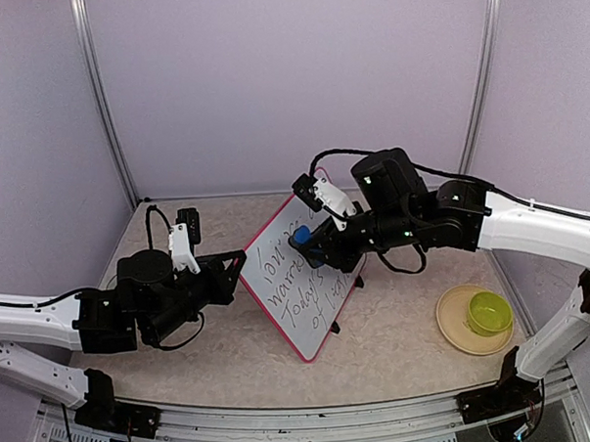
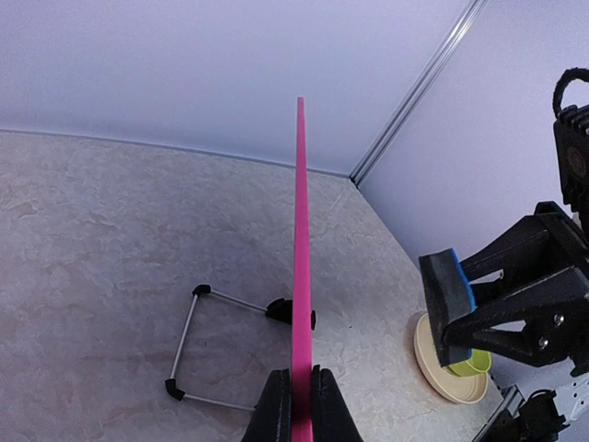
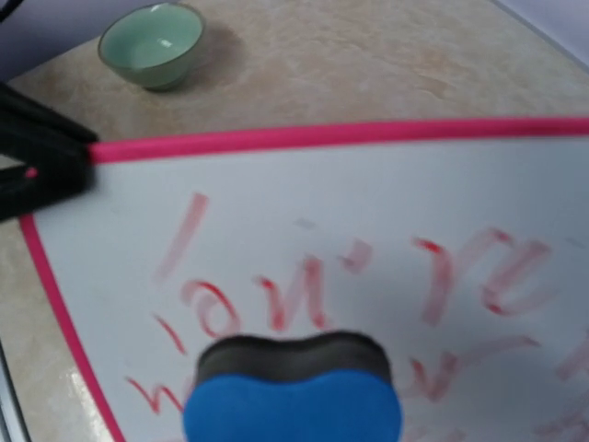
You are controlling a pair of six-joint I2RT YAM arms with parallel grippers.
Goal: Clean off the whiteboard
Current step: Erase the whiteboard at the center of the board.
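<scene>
My left gripper (image 2: 301, 410) pinched the whiteboard (image 1: 300, 297) by its rim between its fingers; my right gripper (image 1: 308, 244) clamped the eraser (image 3: 293, 396), seemingly just short of the writing (image 3: 276, 308) ahead; wiping was the step; next I needed firm contact, then sweeps.

I see a green bowl (image 1: 489, 313) sitting on a tan plate (image 1: 452, 322) at the table's (image 1: 399, 358) right side. In the right wrist view, a paler bowl (image 3: 150, 44) stands alone.

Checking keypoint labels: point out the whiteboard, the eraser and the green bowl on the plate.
the whiteboard (image 1: 300, 328): top external view, on the white face near its lower corner.
the eraser (image 3: 293, 410): right wrist view, on the blue body.
the green bowl (image 1: 489, 313): top external view, on the bowl's inside.
</scene>
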